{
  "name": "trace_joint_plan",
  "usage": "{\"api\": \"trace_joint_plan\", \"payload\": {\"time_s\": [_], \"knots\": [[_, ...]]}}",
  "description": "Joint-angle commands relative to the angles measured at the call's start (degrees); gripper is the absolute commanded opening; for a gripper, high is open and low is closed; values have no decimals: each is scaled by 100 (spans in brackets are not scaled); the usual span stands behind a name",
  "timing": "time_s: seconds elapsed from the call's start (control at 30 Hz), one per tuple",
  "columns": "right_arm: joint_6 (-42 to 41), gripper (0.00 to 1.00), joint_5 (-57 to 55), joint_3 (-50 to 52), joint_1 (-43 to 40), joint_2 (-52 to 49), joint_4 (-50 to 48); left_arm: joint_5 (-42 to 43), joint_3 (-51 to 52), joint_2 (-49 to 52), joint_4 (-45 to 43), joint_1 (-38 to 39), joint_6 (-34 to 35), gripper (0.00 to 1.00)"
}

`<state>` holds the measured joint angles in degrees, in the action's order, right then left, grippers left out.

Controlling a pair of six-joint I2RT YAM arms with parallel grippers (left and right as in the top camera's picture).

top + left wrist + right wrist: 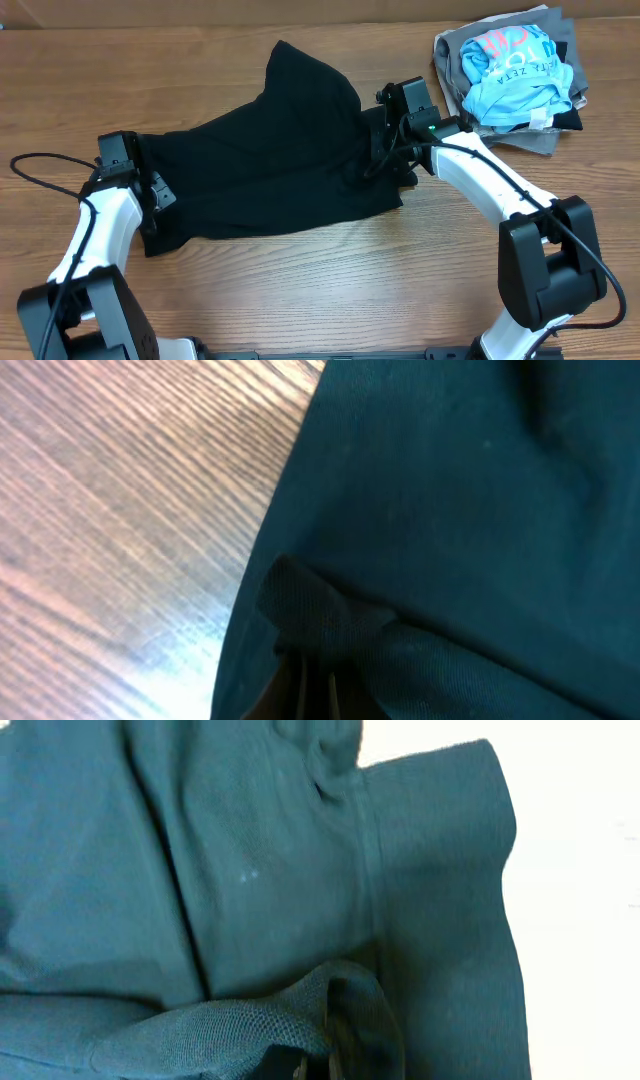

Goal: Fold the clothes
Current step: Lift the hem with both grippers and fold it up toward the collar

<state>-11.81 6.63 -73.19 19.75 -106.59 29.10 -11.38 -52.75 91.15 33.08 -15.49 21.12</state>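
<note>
The black shirt (270, 160) lies spread and rumpled across the middle of the wooden table, one corner raised toward the back. My left gripper (152, 192) is at its left edge, shut on a pinched fold of the black fabric (320, 615). My right gripper (385, 150) is at its right edge, shut on a bunched fold of the same shirt (300, 1010). The shirt fills both wrist views, where it looks dark teal. The white neck tag is not visible.
A pile of folded garments sits at the back right: a light blue shirt with pink lettering (515, 70) on top of grey and tan pieces (550, 135). Bare wooden table (320, 290) lies in front of the shirt.
</note>
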Motion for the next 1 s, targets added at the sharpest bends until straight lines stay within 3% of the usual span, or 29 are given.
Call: {"api": "trace_joint_plan", "payload": {"time_s": [0.0,0.07,0.1,0.17,0.2,0.3,0.33,0.47,0.57,0.73,0.97], "knots": [[142,6,-9,-114,-33,-28,-138,-127,55,188,-168,-31,120,6],[144,18,-9,-114,-33,-28,-190,-125,55,214,-313,-28,118,8],[146,29,-9,-114,-33,-28,-229,-131,55,216,-382,-28,114,12],[212,52,-9,-116,-33,-28,-280,-127,52,216,-557,-31,116,38],[227,61,-7,-116,-33,-26,-293,-125,52,216,-632,-31,116,57],[227,78,-4,-254,-57,-15,-79,-125,11,214,-737,-31,59,93],[227,82,-4,-343,-66,2,74,-125,-31,210,-713,-31,-7,98],[225,91,-9,-946,-146,129,1064,-120,-492,192,-181,-31,-341,100],[173,92,-7,-1473,-254,249,2050,-13,-1163,192,675,-31,-468,100],[81,95,142,-1613,-361,258,3056,778,-2208,192,1928,-24,-664,100],[-188,93,94,-511,-378,249,2555,1624,-2785,197,2243,15,-938,100]]}}
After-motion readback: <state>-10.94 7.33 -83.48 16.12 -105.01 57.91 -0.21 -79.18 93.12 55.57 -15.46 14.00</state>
